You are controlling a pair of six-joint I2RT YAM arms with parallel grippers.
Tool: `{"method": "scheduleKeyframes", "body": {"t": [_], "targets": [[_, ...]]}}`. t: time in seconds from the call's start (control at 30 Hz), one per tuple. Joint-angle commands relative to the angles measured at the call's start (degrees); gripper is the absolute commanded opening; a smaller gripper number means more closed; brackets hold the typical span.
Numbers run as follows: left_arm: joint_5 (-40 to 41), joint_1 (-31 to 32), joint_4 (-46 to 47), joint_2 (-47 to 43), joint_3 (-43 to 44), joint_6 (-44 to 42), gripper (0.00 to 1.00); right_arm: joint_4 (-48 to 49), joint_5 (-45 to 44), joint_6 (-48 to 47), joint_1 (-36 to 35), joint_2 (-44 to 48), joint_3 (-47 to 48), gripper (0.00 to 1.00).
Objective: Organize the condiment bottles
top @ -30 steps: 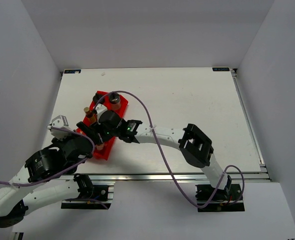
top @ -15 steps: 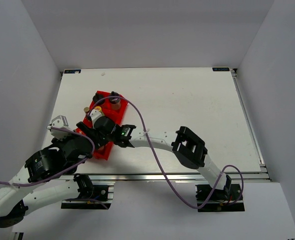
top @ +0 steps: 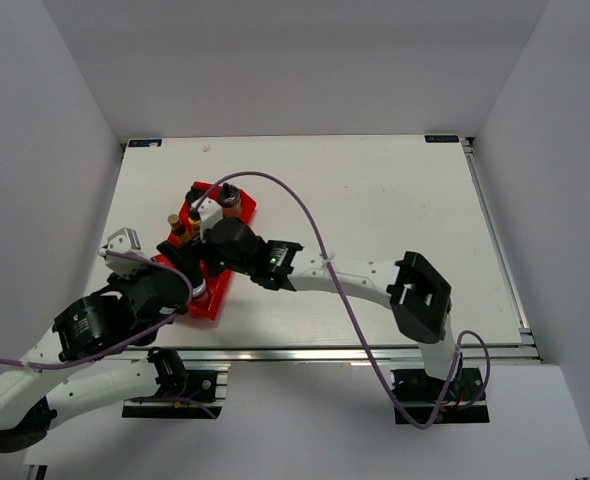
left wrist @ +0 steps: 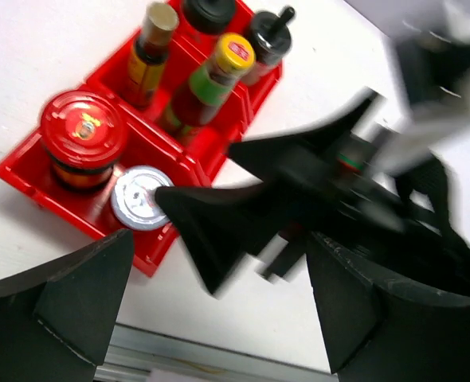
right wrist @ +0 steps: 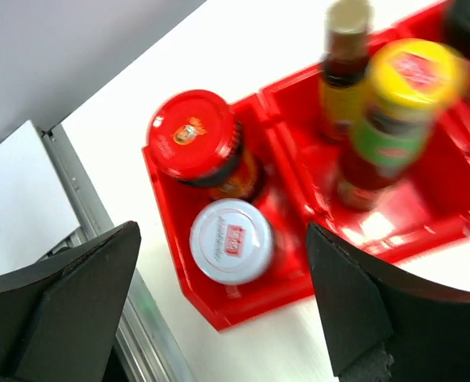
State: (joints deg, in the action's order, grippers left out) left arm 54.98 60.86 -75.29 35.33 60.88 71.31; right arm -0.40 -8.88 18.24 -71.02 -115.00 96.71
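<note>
right jaws: spread wide, empty, above the near end of the red tray (right wrist: 219, 314)
left jaws: fully apart, empty, near-left of the tray
white-capped jar (right wrist: 232, 241): upright in the near end compartment, just beside the red-capped jar (right wrist: 193, 135), under the right jaws' gap
long axis: vertical
nearer arm: right
judgement: 6 condiment bottles (left wrist: 219, 76) look sorted

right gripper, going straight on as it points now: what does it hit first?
Probably the white-capped round jar in the end compartment of the red plastic tray, centred between the fingers of the open right gripper. The red-lidded jar sits off-line. Gap unclear.
</note>
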Motion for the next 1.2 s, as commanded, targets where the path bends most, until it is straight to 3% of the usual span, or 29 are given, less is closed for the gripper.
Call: {"method": "scheduleKeyframes", "body": {"t": [0.0,0.13,0.27,0.37,0.43,0.5,0.63,0.73,0.93,1.17], "targets": [[9.00,-0.66,-5.31,2.63,1.08,15.97,0.98,5.23,-4.02,1.71,0.27,7.23,-7.11,0.89],[8.91,-0.66,-2.77,6.14,1.52,12.73,0.98,5.24,-4.75,5.83,5.52,14.96,-17.75,0.89],[8.56,-0.66,3.37,10.45,1.70,5.79,0.98,7.96,-6.22,8.74,10.81,29.17,-31.99,0.89],[5.94,-0.66,16.44,12.04,-0.76,-7.89,0.98,6.47,-10.79,12.25,14.68,40.23,-43.06,0.89],[-1.25,-0.66,33.22,11.17,-3.39,-23.92,0.98,4.19,-15.86,14.62,16.96,49.72,-51.47,0.89],[-6.79,-0.66,44.89,10.11,-7.34,-30.68,0.98,0.69,-20.27,17.08,19.33,56.08,-55.82,0.90],[-8.49,-0.83,47.60,8.53,-8.76,-32.81,0.98,-15.46,-30.46,22.97,21.45,72.59,-61.72,0.89],[-8.92,-0.92,46.30,11.67,-8.07,-32.99,0.98,-22.07,-33.90,23.95,21.54,79.46,-61.64,0.89],[-9.63,-0.92,43.56,16.35,-6.30,-31.85,0.98,-28.95,-35.06,24.92,21.45,84.59,-59.62,0.90],[-9.19,-0.92,43.47,14.50,-7.80,-31.32,0.98,-30.36,-35.41,24.57,21.45,82.92,-59.18,0.89]]}}
